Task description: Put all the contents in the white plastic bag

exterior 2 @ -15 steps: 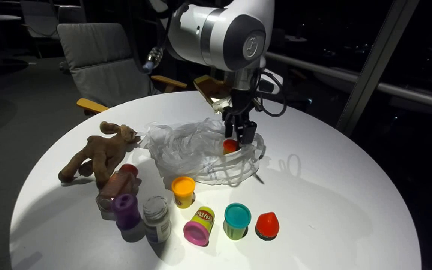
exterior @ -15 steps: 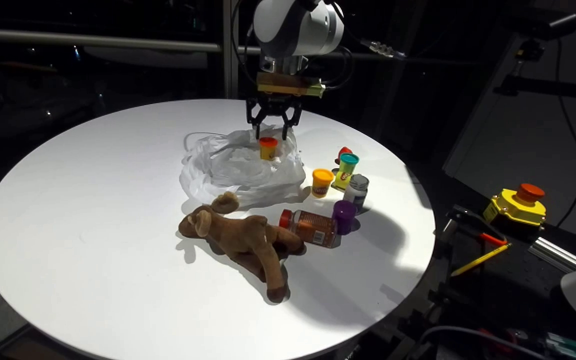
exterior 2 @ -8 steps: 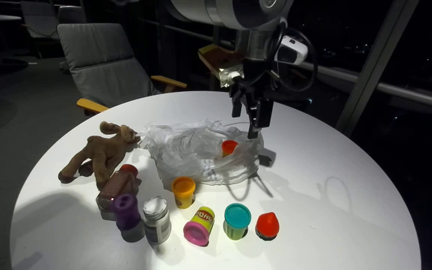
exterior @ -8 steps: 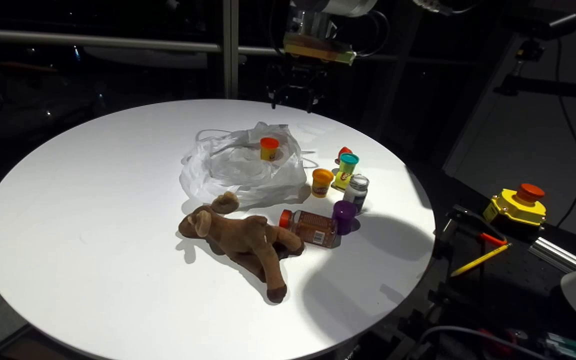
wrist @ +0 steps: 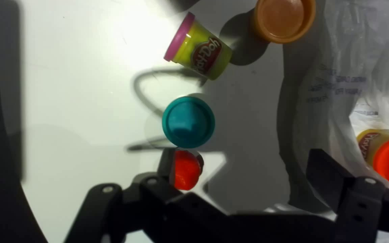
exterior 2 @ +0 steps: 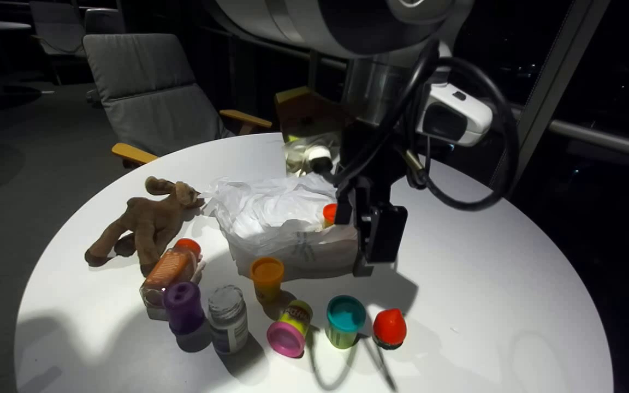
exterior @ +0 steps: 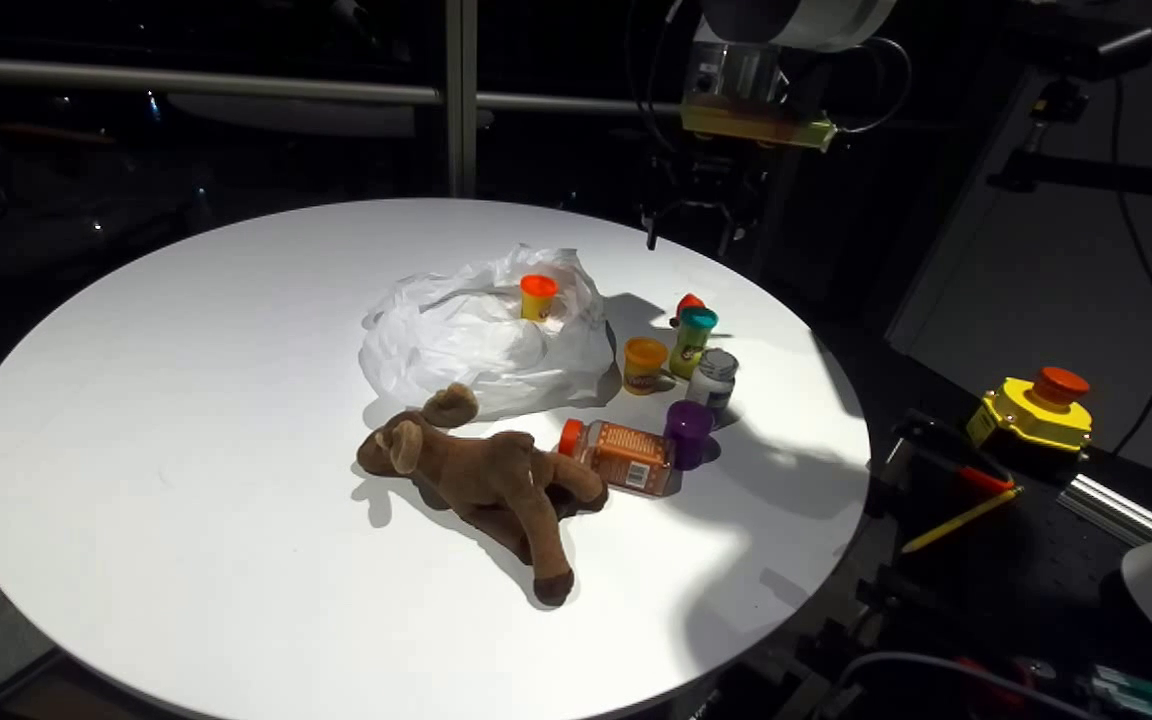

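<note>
The end effector (wrist: 243,162), spread and gripping nothing, has swung away from the white bag (exterior: 481,365); the red-lidded pot (exterior: 538,299) sits inside, so other pots (wrist: 188,122) likely follow.

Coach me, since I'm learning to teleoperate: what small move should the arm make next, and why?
Probably center the end effector above the teal-lidded pot: the jaws stand open and hold nothing, while that pot, upright and outside the white plastic bag, appears nearer one jaw than the other in the wrist view.
</note>
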You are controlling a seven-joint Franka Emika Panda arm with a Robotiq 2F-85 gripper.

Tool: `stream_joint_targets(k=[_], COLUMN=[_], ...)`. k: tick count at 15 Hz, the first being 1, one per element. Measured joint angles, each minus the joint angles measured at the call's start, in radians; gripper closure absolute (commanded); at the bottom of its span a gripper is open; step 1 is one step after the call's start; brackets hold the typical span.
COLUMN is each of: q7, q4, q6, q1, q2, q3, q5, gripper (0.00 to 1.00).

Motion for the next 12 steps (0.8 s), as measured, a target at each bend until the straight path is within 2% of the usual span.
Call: stream_joint_targets(k=[6,12], q7=[0.108,0.205], q4=[-0.047,-0.034], q6=[0.108,0.119], q1=[0.004,0.016], q2=[0.063,0.146], q3=[-0.015,-0.041], q5=[-0.016,-0.036], gripper=[0.00,0.00])
